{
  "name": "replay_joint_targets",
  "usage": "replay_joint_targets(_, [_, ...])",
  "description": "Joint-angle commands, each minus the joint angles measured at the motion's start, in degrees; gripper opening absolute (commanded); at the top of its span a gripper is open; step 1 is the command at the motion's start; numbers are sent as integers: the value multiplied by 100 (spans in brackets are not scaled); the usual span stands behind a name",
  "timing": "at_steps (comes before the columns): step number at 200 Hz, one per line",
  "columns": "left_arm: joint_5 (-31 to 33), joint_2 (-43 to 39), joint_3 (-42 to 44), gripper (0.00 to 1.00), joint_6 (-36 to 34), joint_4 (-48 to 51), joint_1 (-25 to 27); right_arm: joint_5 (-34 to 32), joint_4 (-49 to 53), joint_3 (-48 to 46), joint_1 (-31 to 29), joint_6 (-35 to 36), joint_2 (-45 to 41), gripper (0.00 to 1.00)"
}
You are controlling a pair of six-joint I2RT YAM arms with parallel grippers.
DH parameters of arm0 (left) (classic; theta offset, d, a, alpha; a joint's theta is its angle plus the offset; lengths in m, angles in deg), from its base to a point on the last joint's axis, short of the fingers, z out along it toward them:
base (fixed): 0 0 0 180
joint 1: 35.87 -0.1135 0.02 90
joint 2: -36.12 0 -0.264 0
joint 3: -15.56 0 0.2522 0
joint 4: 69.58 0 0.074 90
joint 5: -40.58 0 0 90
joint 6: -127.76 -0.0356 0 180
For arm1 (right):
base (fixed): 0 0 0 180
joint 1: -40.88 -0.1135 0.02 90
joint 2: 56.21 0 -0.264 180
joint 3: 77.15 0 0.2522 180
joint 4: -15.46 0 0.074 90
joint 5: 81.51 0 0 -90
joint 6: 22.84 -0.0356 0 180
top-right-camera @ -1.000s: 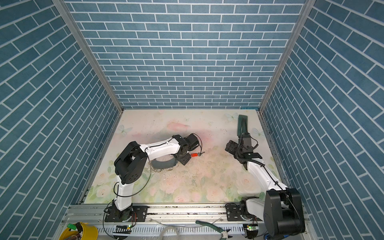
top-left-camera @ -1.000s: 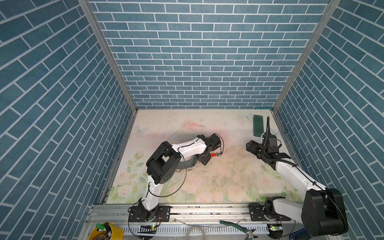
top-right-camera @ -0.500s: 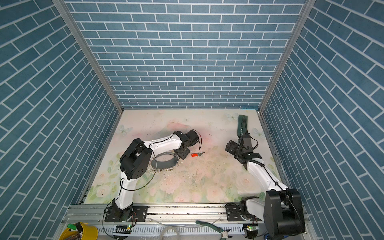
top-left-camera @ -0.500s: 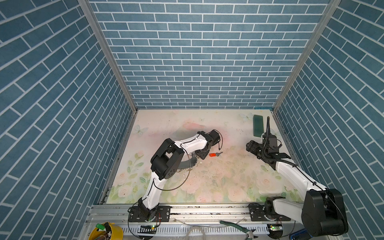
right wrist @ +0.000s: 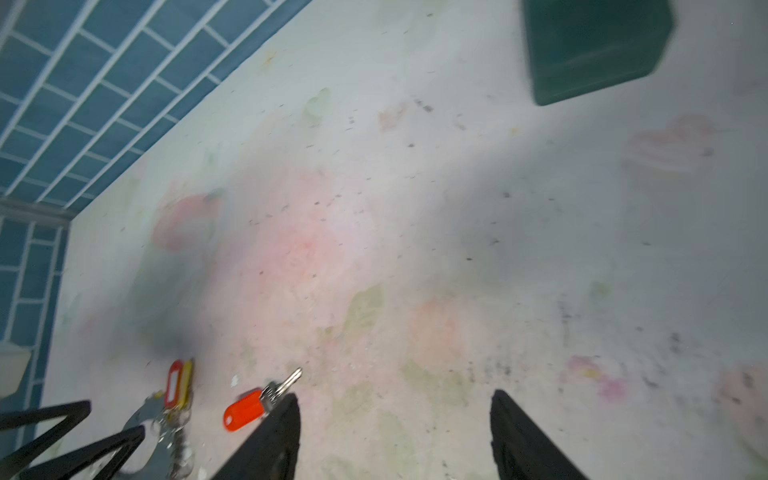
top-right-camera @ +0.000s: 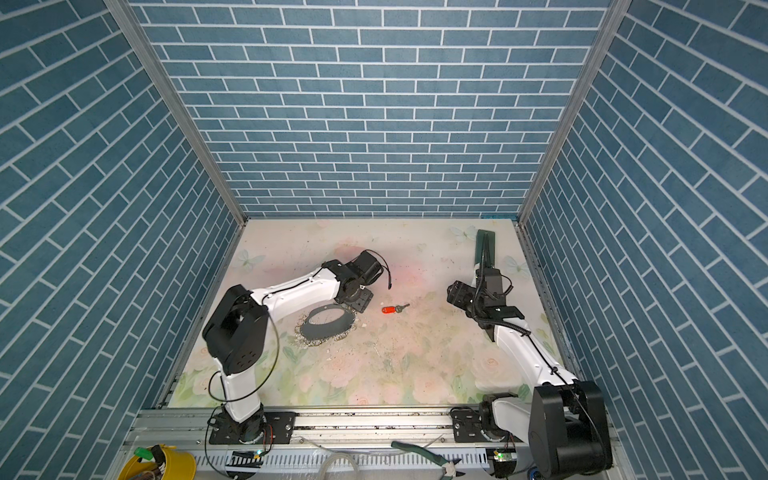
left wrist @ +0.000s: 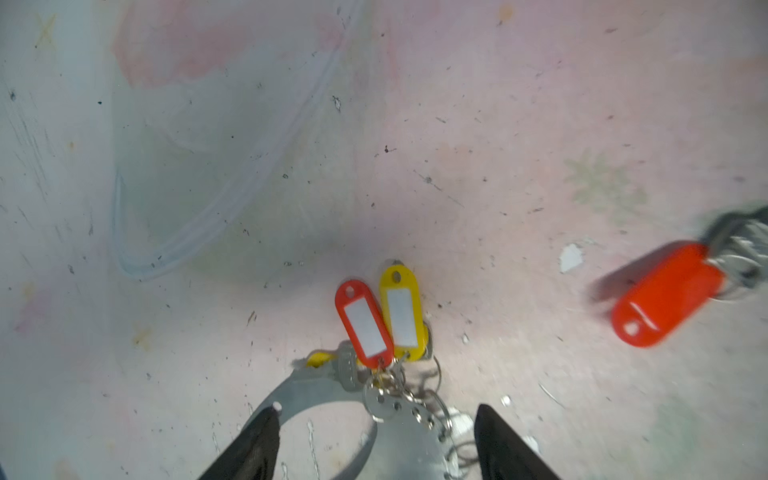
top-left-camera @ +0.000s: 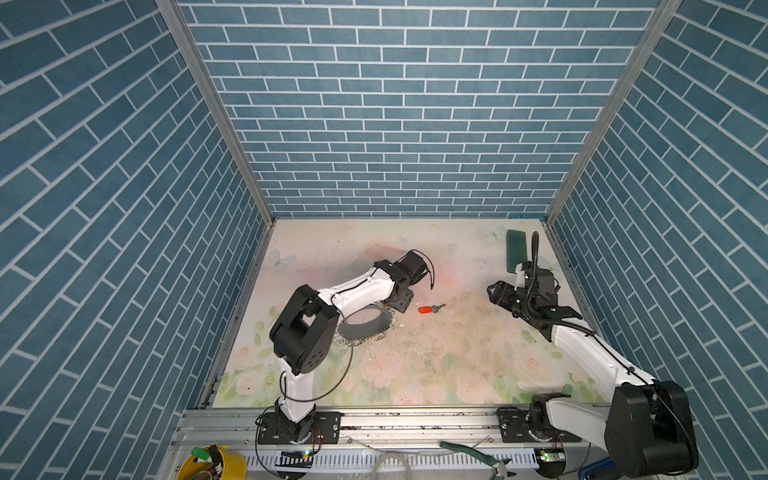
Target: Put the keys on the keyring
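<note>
gaping wide and empty, the left hand [left wrist: 374, 409] hovers over the keyring [left wrist: 316, 390], which carries a red tag [left wrist: 365, 324] and a yellow tag [left wrist: 401, 311]. near the keyring a loose red key [left wrist: 665, 299] lies on the bench [left wrist: 457, 124]; farther from it the right hand [right wrist: 395, 394] stands open, holding nothing.

The grey keyring [top-right-camera: 328, 333] lies flat on the floral table [top-right-camera: 415, 365], left of centre, with small silver rings fringing its near edge. The left gripper [top-right-camera: 360, 304] hangs at its far right rim. A red key [top-right-camera: 390, 310] lies loose just to the right, well apart from the right gripper [top-right-camera: 453, 296]. A dark green block [top-right-camera: 491, 245] sits far right, partly behind that arm's cable.
</note>
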Motion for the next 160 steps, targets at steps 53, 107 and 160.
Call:
replay_joint_targets(53, [-1046,-2632,2971,75,1429,-2132,-1764,1644,-652,1104,-1891,873,1764,55])
replay_joint_targets(107, [-877,-3562,4084,77,1556,-2699,-2341,1684,-596,2147,-2817,1013,3301,44])
replay_joint_targets(160, [-773,-3911,4580,78,1357,-3161,-2398,1664,-399,2689,-3361,1301,4062,38])
